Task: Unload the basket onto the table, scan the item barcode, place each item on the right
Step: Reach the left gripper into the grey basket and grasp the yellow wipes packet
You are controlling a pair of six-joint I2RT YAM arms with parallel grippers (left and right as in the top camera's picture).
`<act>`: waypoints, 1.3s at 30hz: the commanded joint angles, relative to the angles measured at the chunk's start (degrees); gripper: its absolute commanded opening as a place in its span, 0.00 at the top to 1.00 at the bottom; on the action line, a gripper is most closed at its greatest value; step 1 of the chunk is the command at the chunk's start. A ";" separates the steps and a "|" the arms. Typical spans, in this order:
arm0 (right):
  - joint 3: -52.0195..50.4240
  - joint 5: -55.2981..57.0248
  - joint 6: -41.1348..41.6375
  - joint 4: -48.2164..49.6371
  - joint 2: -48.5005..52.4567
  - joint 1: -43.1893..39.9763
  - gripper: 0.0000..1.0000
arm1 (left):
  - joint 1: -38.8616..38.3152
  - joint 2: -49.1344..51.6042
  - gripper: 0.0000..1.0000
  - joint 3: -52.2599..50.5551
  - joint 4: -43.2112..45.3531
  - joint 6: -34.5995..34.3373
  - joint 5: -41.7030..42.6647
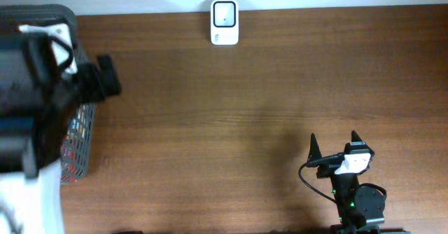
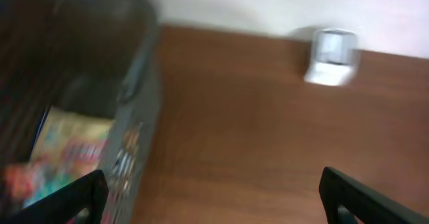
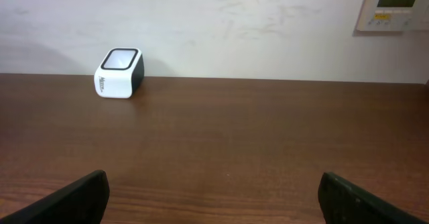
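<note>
Closest to the lens in the left wrist view are the two dark fingers of the left end effector (image 2: 214, 200), spread wide apart and holding nothing. Just beyond the left finger, a colourful packet (image 2: 67, 150) lies inside the grey mesh basket (image 2: 137, 110), which stands at the left edge of the counter (image 1: 231, 108). This packet is most likely the item to scan. The view is blurred, so I cannot tell which face carries the barcode.

The packet sits low and close to the basket wall. A wide-open finger could hit the rim or catch in the mesh and drag the basket. The packet also looks thin and soft, so a pinch at one edge may let it fold or slip out.

The scanner (image 1: 225, 22) stands at the far edge, near its middle and well apart from the basket, with its window upward. If the barcode is turned away, no reading will come, and a low pass could push this small device.

The right end effector (image 1: 334, 144) hovers close to the near edge, toward the right corner, also fully open and empty.
</note>
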 commanded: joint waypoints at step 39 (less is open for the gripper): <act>-0.46 0.48 0.44 -0.22 -0.39 0.33 0.02 | 27.21 39.43 0.01 -2.97 7.48 -26.27 -10.95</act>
